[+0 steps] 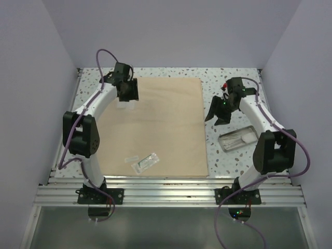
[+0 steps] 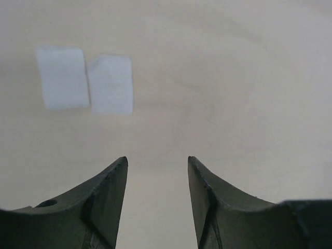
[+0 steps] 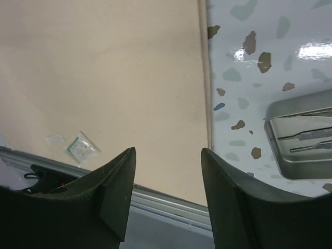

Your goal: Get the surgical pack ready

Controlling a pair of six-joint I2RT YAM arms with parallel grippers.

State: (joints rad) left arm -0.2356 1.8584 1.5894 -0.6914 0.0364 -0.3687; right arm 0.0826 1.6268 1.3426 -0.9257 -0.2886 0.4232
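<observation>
The tabletop (image 1: 233, 83) is showing as a glossy white slab flecked with brown and grey-green chips. It is lying open beneath my right claw (image 1: 218, 115) and running on past it to the pale walls.

The surgical pack (image 1: 161, 124) is lying spread out as one big, flat, matte tan cloth sheet, nearly square. It is sitting directly under my left claw (image 1: 127, 96) and just to the left of my right claw. Its straight right edge is passing below the gap between my right claw's fingers, with speckled surface beginning beyond it. Most of the cloth is lying bare and smooth between my two claws.

A ribbed aluminium rail (image 1: 166, 189) is running along the near edge, behind both claws.

A small shiny metal tray (image 1: 223, 141), oblong with rounded corners, is sitting on the tabletop to the right of my right claw and nearer my base, apart from the cloth. Thin metal instruments (image 3: 311, 136) are lying inside it.

A clear plastic pouch (image 1: 145, 162) is resting on the near part of the cloth, well apart from both claws, with a small pale strip (image 1: 130, 158) just beside it.

Two small white fibrous squares (image 2: 62, 78) are lying side by side on the cloth, almost touching, almost directly under my left claw.

I am holding both claws open. The dark wedge-shaped fingers (image 2: 106, 192) are standing apart, gripping nothing, with only cloth or tabletop showing in the gap.
</observation>
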